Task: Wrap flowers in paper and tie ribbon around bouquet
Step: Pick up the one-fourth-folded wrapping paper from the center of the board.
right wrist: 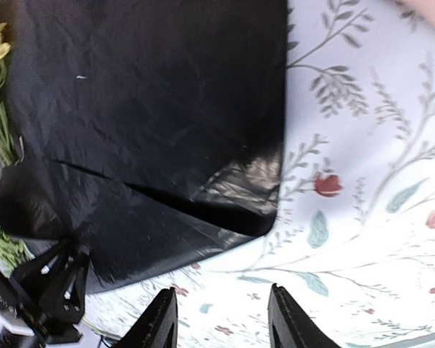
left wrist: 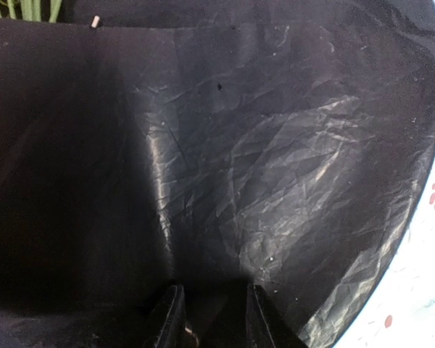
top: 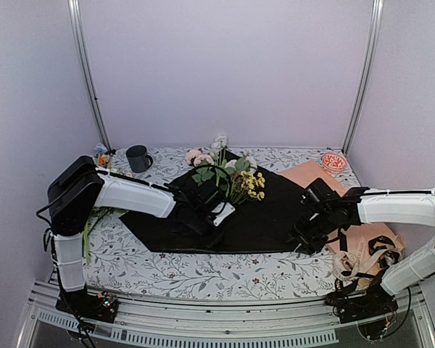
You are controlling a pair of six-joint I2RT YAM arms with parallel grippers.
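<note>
The black paper (top: 268,210) lies spread flat across the middle of the table. The flowers (top: 206,163), pink and white blooms with green leaves, rest on its far corner, stems pointing toward my left gripper (top: 216,214). In the left wrist view, crinkled paper (left wrist: 275,159) fills the frame. The left gripper (left wrist: 212,319) has its fingers a little apart, and what lies between them is too dark to make out. My right gripper (right wrist: 221,322) hovers open over the tablecloth, just off the paper's (right wrist: 145,109) lifted right corner. The cream ribbon (top: 350,264) lies at the near right.
A bunch with small yellow blooms (top: 251,183) lies on the paper beside the flowers. A peach sheet (top: 312,174) sits under the right arm, with a black strap (top: 380,250) on it. A dark mug (top: 138,157) and a red patterned dish (top: 334,162) stand at the back. Loose green stems (top: 94,217) lie at the left.
</note>
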